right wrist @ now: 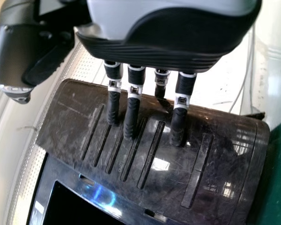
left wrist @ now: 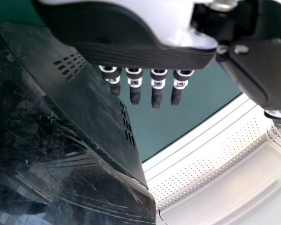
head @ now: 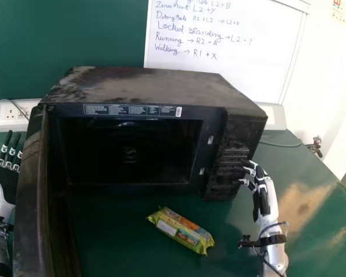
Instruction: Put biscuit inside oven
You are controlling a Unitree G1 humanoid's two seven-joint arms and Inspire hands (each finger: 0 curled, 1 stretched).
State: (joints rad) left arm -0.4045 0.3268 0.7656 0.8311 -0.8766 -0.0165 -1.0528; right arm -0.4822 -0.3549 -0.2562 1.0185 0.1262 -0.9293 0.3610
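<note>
- Right hand [head: 271,199]: fingers extended and spread a little, nothing in the grasp. Fingertips at the oven's control panel [head: 225,167]; contact or a thin gap, cannot tell.
- Left hand [head: 6,180]: fingers straight, nothing held; away to the right hand's left, beyond the oven door [head: 30,190]. Best left there.
- Biscuit packet [head: 181,231]: on the surface [head: 242,236], left of the right hand and a little nearer the robot. Lies flat and aslant, one end toward the oven, the other toward the hand's side.
- Step in hand, as I judge it: getting the right hand onto the packet. Back off the panel first, so the fingers don't drag across it or nudge the oven.
- Then go left and toward the robot, with thumb and fingers parted wide enough to straddle the packet's narrow width. Take it about the middle, not by the crimped ends.
- Wrapper looks thin and slippery; likely to skid if met from one side. Close both sides together, just firm enough to lift; a hard squeeze could break the biscuits.
- Oven mouth [head: 130,153]: left of the right hand, farther from the robot than the packet. Door swung wide on the far side of the mouth from this hand.
- For entry, lift above the cavity's lower lip, turn the packet end-on, keep knuckles off the panel-side edge. Release well inside.
</note>
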